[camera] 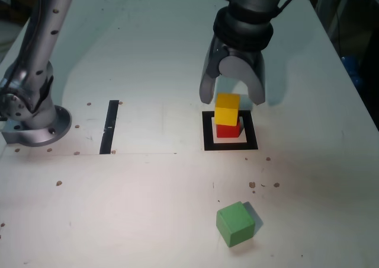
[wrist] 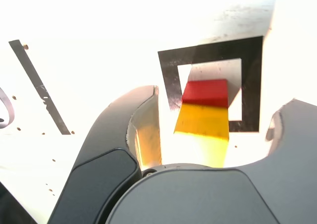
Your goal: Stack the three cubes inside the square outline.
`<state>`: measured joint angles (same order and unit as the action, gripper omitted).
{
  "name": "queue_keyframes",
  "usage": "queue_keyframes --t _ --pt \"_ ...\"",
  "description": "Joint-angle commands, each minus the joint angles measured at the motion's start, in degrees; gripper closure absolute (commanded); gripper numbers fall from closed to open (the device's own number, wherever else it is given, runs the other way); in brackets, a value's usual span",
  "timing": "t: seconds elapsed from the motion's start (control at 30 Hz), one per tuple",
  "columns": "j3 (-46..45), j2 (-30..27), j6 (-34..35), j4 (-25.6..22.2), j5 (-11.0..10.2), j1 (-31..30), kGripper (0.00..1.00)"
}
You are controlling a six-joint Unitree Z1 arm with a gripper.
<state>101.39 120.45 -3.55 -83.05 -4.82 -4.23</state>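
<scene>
A yellow cube (camera: 227, 108) rests on a red cube (camera: 228, 130) inside the black square outline (camera: 231, 144), right of centre in the exterior view. My gripper (camera: 232, 97) hangs just over the yellow cube, its two grey fingers spread to either side and clear of it. In the wrist view the yellow cube (wrist: 203, 127) sits between the open fingers, with the red cube (wrist: 207, 93) and the outline (wrist: 250, 60) beyond it. A green cube (camera: 235, 223) lies alone on the white table near the front edge.
A narrow black tape strip (camera: 109, 126) lies at the exterior view's left of the outline. The arm's grey base (camera: 32, 117) stands at the far left edge. Small dark specks dot the tabletop.
</scene>
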Motion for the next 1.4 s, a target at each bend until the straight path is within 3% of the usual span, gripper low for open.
queue_keyframes --t 0.0,0.17,0.47,0.77,0.97,1.07,1.37 --pt "0.6 -0.7 0.2 -0.5 -0.1 -0.9 0.0" --pt "3.0 -1.2 0.8 -2.5 -0.7 -4.1 0.0" --pt "7.7 -2.2 1.4 -7.6 -5.6 -13.9 0.0" --pt "11.2 -2.0 -4.7 -7.6 -6.1 -22.7 0.01" --pt "11.6 -1.1 -6.2 -7.7 -7.9 -28.7 0.01" --pt "11.0 -0.3 -7.2 -7.5 -7.0 -30.6 0.01" --pt "9.2 2.1 -9.2 -4.4 -1.8 -32.8 0.01"
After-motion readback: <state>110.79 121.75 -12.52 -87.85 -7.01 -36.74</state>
